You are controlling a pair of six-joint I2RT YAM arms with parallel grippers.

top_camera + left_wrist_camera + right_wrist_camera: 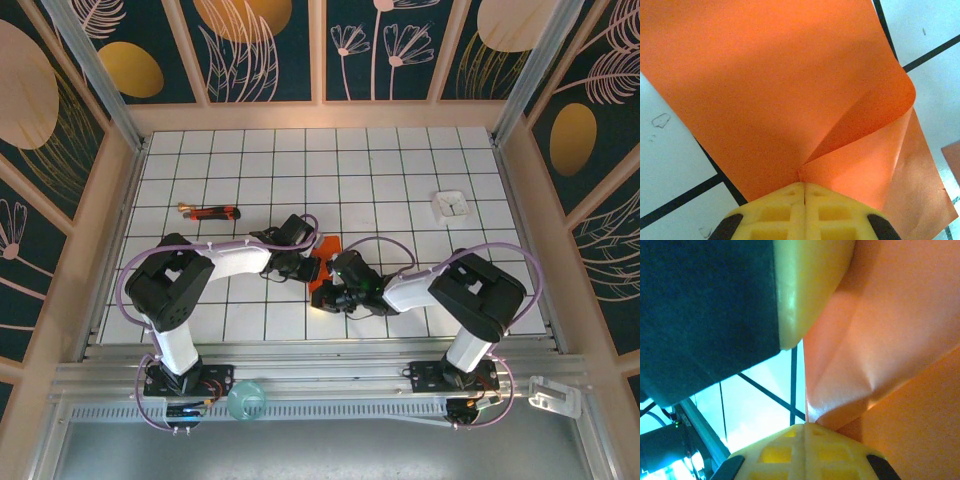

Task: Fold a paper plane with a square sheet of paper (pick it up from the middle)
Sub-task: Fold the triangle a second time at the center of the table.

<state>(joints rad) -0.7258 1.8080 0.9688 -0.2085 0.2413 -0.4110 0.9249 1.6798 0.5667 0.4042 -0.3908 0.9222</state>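
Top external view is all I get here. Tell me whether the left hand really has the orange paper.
Observer: Yes. In the left wrist view the left hand is shut tight on the orange paper.
Operator: Now report the right one.
Observer: The right hand is shut on it as well, pinching beside a crease.
Operator: Describe the paper's shape.
Observer: In the left wrist view one flap curls over in a soft, unpressed loop.

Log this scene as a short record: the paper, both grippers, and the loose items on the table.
paper: bright orange-red sheet of paper, curled over and creased
left gripper: shut on the paper
right gripper: shut on the paper
loose items: thin red-and-black stick-like tool at left; small white square object at right; both apart from the arms
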